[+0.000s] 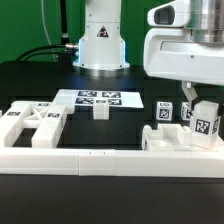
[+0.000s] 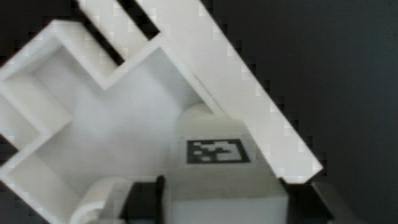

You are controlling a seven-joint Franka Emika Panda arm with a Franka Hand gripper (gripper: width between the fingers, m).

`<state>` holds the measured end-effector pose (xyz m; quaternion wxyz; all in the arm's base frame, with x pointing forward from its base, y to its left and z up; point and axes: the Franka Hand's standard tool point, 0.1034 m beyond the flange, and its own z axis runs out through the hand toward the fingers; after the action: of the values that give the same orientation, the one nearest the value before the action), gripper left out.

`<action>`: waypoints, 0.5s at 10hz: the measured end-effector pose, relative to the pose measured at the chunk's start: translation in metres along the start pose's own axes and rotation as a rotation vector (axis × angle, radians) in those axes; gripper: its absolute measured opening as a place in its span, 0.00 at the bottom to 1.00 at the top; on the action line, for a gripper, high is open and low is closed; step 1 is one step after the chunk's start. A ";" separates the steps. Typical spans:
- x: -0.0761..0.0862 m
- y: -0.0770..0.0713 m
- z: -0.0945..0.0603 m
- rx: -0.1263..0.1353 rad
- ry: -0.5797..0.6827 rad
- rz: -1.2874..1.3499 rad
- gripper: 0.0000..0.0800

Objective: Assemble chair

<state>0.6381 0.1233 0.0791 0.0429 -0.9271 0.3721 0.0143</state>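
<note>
The chair lies in loose white parts. In the exterior view a framed panel lies at the left, a short post stands in the middle, and several tagged pieces sit at the right. My gripper hangs over that right group, holding a tagged white block. In the wrist view my gripper has a finger on each side of a thick white block with a square tag, which fills the gap between them. A framed panel lies beyond it.
The long low white border rail runs along the near edge and also shows in the wrist view. The marker board lies before the robot base. The table is black.
</note>
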 end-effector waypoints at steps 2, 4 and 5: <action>0.000 0.000 0.000 0.004 -0.004 0.119 0.36; -0.002 -0.001 0.001 0.013 -0.001 0.293 0.36; -0.005 -0.002 0.001 0.013 -0.003 0.418 0.36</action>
<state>0.6357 0.1287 0.0787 0.0456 -0.8293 0.5565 0.0219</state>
